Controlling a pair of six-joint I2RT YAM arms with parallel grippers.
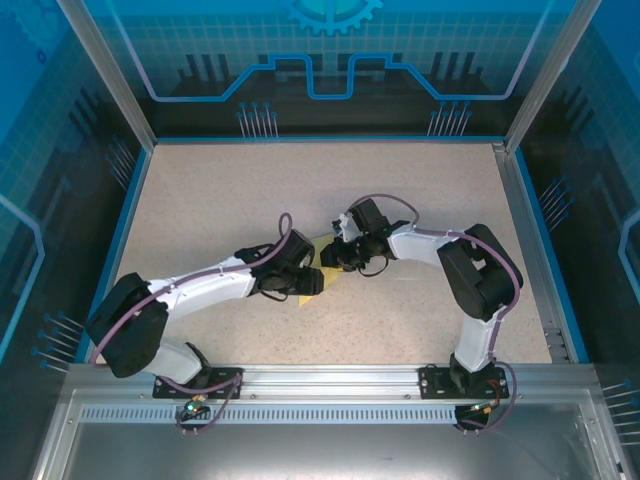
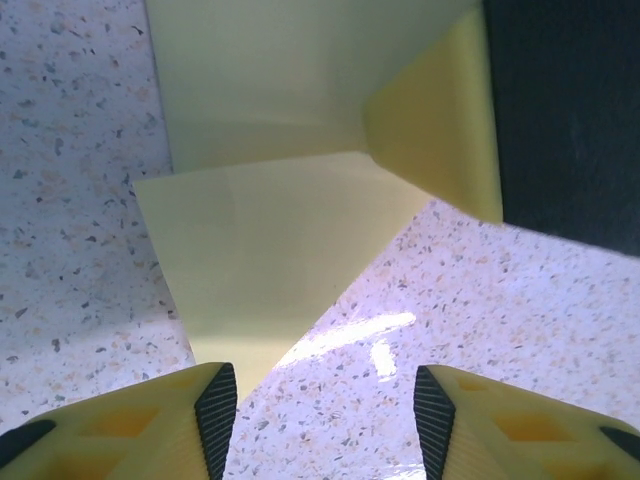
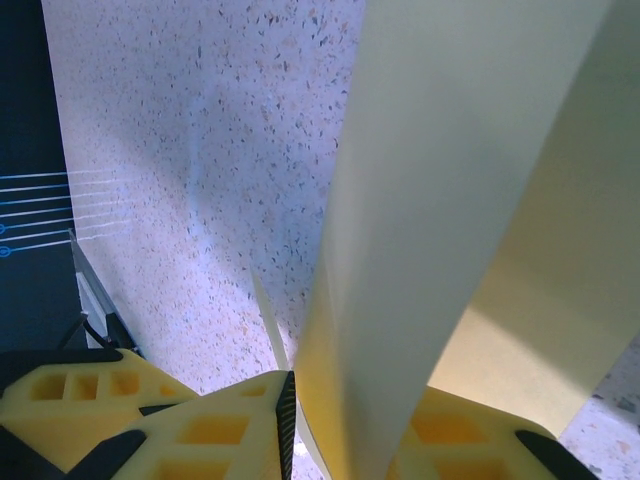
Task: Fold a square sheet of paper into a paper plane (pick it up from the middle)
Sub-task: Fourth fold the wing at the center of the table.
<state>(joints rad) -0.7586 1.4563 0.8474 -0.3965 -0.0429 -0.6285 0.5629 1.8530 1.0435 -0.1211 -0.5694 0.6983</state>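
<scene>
Right gripper (image 3: 350,425): yellow fingers closed on the folded yellow sheet of paper (image 3: 450,200), which runs out from between the pads and away across the wrist view. Left gripper (image 2: 325,420): jaws standing apart, holding nothing; a pointed corner of the sheet hangs above the speckled bench (image 2: 500,300) just ahead, its tip close beside one pad. Overhead view: both grippers meet near mid-bench, the paper between them, partly hidden under the left wrist.
</scene>
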